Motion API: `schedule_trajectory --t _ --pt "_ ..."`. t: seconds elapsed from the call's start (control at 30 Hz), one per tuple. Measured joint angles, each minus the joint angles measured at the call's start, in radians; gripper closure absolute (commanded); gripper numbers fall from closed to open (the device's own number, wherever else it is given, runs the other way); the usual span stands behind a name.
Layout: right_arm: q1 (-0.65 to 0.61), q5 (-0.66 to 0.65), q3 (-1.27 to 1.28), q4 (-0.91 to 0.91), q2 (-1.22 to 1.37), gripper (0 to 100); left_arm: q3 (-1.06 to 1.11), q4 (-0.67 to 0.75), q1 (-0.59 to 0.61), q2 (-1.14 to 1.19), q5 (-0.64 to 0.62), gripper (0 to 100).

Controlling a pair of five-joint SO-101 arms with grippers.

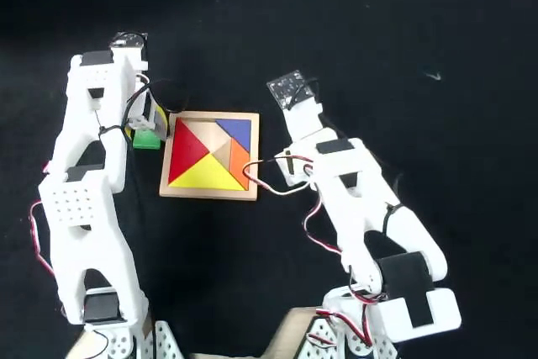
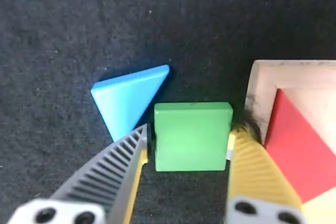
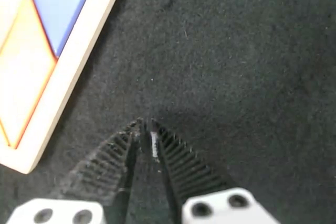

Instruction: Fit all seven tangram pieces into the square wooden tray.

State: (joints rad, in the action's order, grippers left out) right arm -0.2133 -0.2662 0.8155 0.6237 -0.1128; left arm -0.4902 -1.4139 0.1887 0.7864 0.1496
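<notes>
Closest to the lens, the left gripper [image 2: 188, 132] is part open around the green square [image 2: 192, 153]. We are seeing its two ribbed fingers [image 2: 121, 166] sitting on opposite sides of that one piece, which is lying flat on the black cloth [image 2: 79, 19]. One light blue triangle [image 2: 128, 95] is lying just beside the square, on the side away from the square wooden tray [image 2: 299, 74], with a thin strip of cloth showing between the two. The gripper's other finger is sitting between the square and the tray's outer corner, so the square is resting outside the tray, close against its left edge.

From above, we are counting two arms. The left arm [image 1: 84, 208] is bending over that left edge. Moving right, the tray is lying flat near the middle of the cloth, and we are counting four coloured pieces inside it: one red triangle [image 1: 183, 153] along the left side, one yellow triangle [image 1: 208, 176] along the near side, one dark blue piece [image 1: 237, 130] in the far right corner and one orange piece [image 1: 239, 161] against the right side. A pale, wood-coloured patch is showing between them.

Farther right, the right arm [image 1: 361, 199] is reaching toward the tray's right side. The right gripper [image 3: 146, 127] is hanging over bare cloth just beside the tray's outer edge, its two fingers [image 3: 181, 163] pressed together and holding nothing.
</notes>
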Motion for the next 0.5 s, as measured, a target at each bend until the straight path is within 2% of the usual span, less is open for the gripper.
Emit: schedule_trajectory --t 0.33,0.5 --pt "0.000 0.000 0.000 0.000 0.000 98.7 -0.002 0.002 0.032 0.009 0.081 81" --pt "0.000 0.000 0.000 0.000 0.000 98.7 -0.002 0.011 0.031 0.011 0.126 88"
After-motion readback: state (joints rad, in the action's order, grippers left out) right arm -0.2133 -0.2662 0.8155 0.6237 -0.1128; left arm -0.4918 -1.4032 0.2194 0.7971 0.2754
